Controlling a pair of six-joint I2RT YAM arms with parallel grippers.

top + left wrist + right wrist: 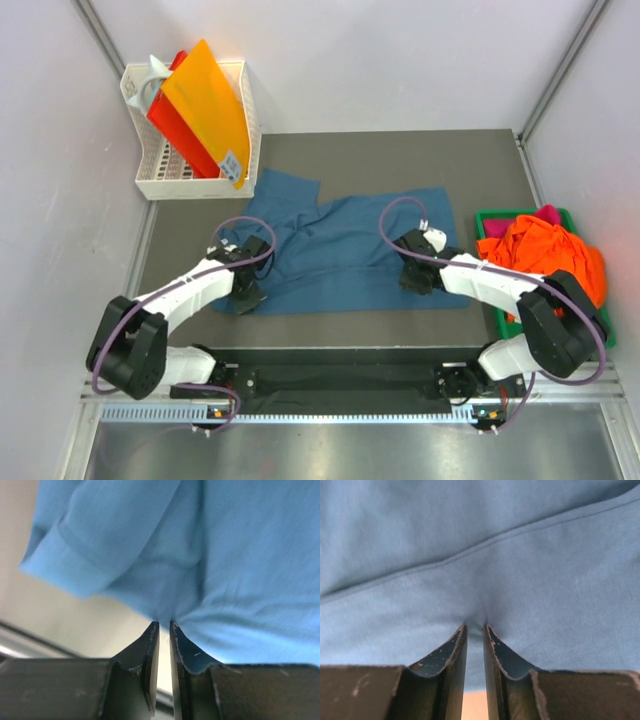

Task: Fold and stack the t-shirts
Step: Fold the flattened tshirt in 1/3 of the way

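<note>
While left gripper (pixel 164 624) and right gripper (pixel 475 626) are each at the teal t-shirt (pixel 340 250) with near-closed fingers, folding looks unfinished, orange t-shirt heap (pixel 545 255) unfolded, nothing stacked.

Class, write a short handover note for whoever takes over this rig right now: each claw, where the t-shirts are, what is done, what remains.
Claws: left claw and right claw each nearly shut, empty, at the dark teal-blue cloth t-shirt, spread on the table.
In the green plastic tray, crumpled: bright orange cloth t-shirt, magenta-pink cloth.
Done: nothing stacked. Left: fold all, stack.
</note>
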